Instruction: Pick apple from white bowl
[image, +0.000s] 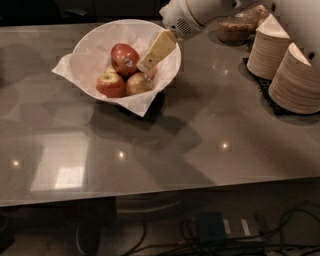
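Now the gripper (147, 62) hangs over the right side of the bowl (82, 55), slanting down and to the left, its tip just beside the apple (125, 57). Whether it is spread or closed I cannot tell; it holds nothing that shows. The apple, the darkest red one with a pale sticker facing the gripper, sits on top of the heap, toward the back of the bowl.

I judge this to be the reach, with the grasp not yet made. The next move calls for setting the gripper around the apple from above and to the right, then closing on it.

Two yellower apples (111, 85) (137, 84) lie in front of and below it, touching it, and could roll or get nudged. The paper (142, 107) lining the bowl pokes out over the rim and may snag. The bowl's right wall is close under the gripper. Stacked plates (295, 80) stand well apart on the right of the table (225, 125).
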